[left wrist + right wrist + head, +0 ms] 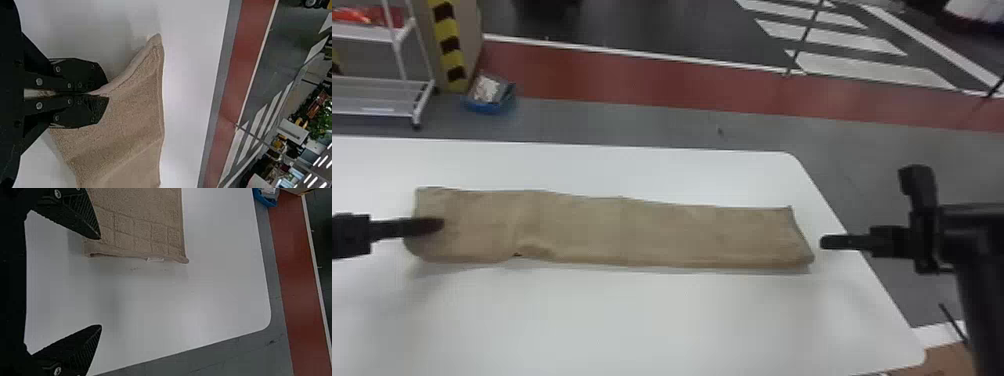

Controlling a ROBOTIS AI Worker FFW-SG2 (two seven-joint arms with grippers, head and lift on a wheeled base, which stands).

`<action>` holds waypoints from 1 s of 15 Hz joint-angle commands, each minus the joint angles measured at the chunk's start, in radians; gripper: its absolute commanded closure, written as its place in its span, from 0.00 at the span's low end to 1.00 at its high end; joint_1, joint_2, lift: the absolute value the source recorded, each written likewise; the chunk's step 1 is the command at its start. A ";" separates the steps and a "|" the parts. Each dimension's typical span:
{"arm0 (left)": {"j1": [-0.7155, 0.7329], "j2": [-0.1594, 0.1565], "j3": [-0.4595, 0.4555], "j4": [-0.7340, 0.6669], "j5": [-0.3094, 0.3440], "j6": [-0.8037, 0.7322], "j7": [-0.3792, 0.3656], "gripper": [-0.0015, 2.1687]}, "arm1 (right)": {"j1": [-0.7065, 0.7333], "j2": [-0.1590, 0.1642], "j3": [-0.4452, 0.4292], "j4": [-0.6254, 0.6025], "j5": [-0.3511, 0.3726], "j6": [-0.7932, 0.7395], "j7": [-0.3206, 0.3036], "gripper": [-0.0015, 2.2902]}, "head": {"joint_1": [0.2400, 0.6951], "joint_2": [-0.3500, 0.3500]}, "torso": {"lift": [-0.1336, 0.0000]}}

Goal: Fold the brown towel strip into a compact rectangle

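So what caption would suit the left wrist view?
Left gripper pinching one end of a brown towel strip at a white table.

The left end effector (439,225) pinches the edge of the towel (133,105), its two black fingers closed together on the cloth. The towel slopes in soft creases from the grip — one corner pointed — over the white bench (188,58). Beyond lies the floor: a red band (250,43), then white stripes (256,121) on dark grey.

Blue bin (488,107) (near white rack (374,94))
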 commanded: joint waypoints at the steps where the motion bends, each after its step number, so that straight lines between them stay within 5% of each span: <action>1: 0.020 0.037 0.003 -0.080 -0.007 0.062 -0.085 0.80 | 0.004 0.000 -0.004 0.000 -0.005 0.000 0.000 0.04 | 1.00 0.09 | 0.10; 4: 0.053 0.118 0.023 -0.139 -0.006 0.074 -0.200 0.80 | 0.010 0.000 -0.006 -0.005 -0.006 0.006 0.002 0.04 | 1.00 0.09 | 0.10; 7: 0.069 0.204 0.075 -0.136 0.001 0.074 -0.248 0.80 | 0.013 0.002 -0.007 -0.005 -0.008 0.003 0.002 0.04 | 1.00 0.13 | 0.10; 9: 0.084 0.234 0.109 -0.136 0.001 0.074 -0.266 0.80 | 0.016 0.003 -0.007 -0.005 -0.008 0.000 0.000 0.04 | 1.00 0.19 | 0.10; 12: 0.112 0.238 0.112 -0.182 0.008 0.105 -0.283 0.80 | 0.019 0.008 -0.007 -0.005 -0.008 0.003 0.002 0.04 | 1.00 0.25 | 0.10; 15: 0.136 0.172 0.063 -0.356 0.008 0.265 -0.260 0.80 | 0.027 0.006 -0.009 -0.017 -0.012 0.009 0.003 0.04 | 1.00 0.24 | 0.10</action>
